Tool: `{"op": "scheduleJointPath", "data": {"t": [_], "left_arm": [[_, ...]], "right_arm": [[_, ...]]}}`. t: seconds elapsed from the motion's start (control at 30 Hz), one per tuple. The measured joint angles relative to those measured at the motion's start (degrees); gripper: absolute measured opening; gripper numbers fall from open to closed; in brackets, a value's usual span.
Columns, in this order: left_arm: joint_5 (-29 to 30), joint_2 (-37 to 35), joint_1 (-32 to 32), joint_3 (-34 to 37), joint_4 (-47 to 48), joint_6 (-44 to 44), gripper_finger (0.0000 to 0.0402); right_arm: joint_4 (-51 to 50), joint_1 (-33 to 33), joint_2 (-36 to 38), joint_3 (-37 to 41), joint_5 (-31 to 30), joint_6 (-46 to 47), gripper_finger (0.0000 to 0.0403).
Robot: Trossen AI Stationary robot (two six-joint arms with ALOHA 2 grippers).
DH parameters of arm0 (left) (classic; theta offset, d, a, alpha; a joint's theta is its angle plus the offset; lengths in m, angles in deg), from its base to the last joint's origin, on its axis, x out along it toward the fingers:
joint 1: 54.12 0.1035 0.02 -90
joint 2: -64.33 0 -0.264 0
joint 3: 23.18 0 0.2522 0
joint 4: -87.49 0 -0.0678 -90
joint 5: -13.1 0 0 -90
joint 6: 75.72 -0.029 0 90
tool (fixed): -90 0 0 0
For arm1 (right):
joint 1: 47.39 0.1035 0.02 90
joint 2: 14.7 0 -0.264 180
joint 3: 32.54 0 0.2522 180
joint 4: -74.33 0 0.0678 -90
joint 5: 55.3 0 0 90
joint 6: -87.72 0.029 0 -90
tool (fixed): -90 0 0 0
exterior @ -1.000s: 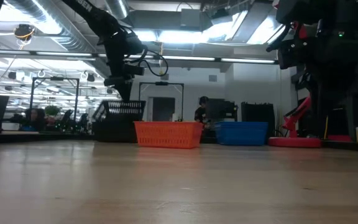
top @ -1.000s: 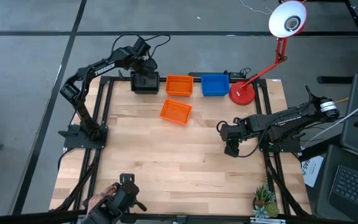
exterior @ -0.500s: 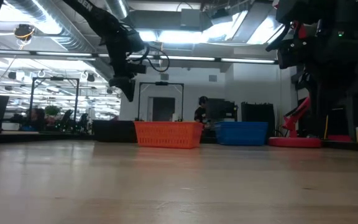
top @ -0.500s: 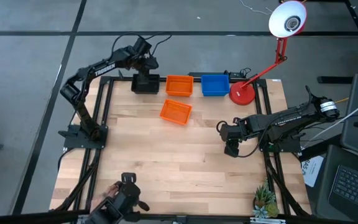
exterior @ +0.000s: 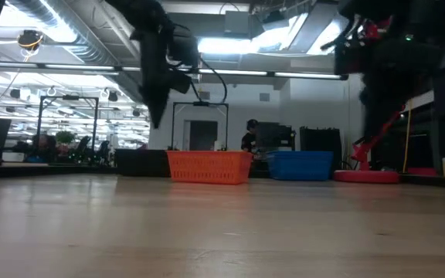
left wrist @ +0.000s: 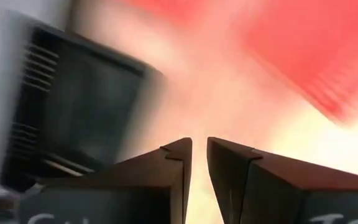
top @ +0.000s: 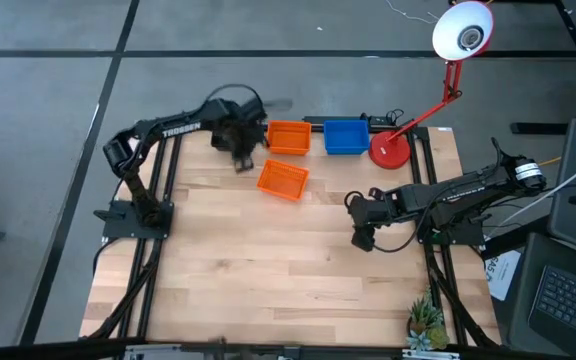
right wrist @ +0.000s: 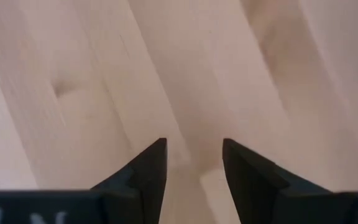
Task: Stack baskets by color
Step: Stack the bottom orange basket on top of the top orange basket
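Note:
A black basket stack (left wrist: 73, 112) stands at the table's far left (exterior: 141, 162). To its right in the far row are an orange basket (top: 288, 137) and a blue basket (top: 346, 136). A second orange basket (top: 283, 180) lies askew just nearer. My left gripper (top: 243, 158) hangs between the black stack and the orange baskets. Its fingers (left wrist: 199, 144) stand a narrow gap apart, with only wood showing between them. My right gripper (top: 360, 238) hovers open over bare wood (right wrist: 194, 146) at the right.
A red lamp base (top: 389, 150) stands right of the blue basket, its arm reaching up to a white shade (top: 463, 30). A small plant (top: 426, 322) is at the near right corner. Bare wood (top: 268, 270) fills the middle and near part of the table.
My left gripper held a black basket tilted above the black stack, let it go onto the stack and moved clear. It then swung toward the table's right and near side, toward the orange baskets, rolling as it went. My right gripper has tipped slightly toward the left.

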Motion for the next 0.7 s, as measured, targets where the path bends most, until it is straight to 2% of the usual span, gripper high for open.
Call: {"op": "scheduleJointPath", "data": {"t": [0.17, 0.27, 0.33, 0.47, 0.7], "left_arm": [[-11.9, -0.1, -6.3, 0.5, 15.2, 1.3, 0.0038], [-17.0, -0.3, -9.0, 4.1, 16.8, 4.2, 0.0035], [-18.1, -1.3, -10.7, 8.1, 14.7, 7.8, 0.0035], [-18.3, -3.7, -14.6, 18.1, 7.9, 14.6, 0.0035], [-22.5, -13.7, -21.7, 31.9, 0.7, 23.5, 0.0034]], "right_arm": [[11.5, -0.1, 0.0, 0.0, -8.6, -10.1, 0.0155], [22.0, -0.1, 0.0, 0.0, -19.0, -17.3, 0.0155], [28.7, -0.1, 0.0, 0.0, -22.8, -22.1, 0.0155], [40.2, -0.9, 0.0, -0.1, -22.2, -30.0, 0.0155], [36.0, -7.3, 0.0, -4.7, -14.6, -27.7, 0.0155]]}}
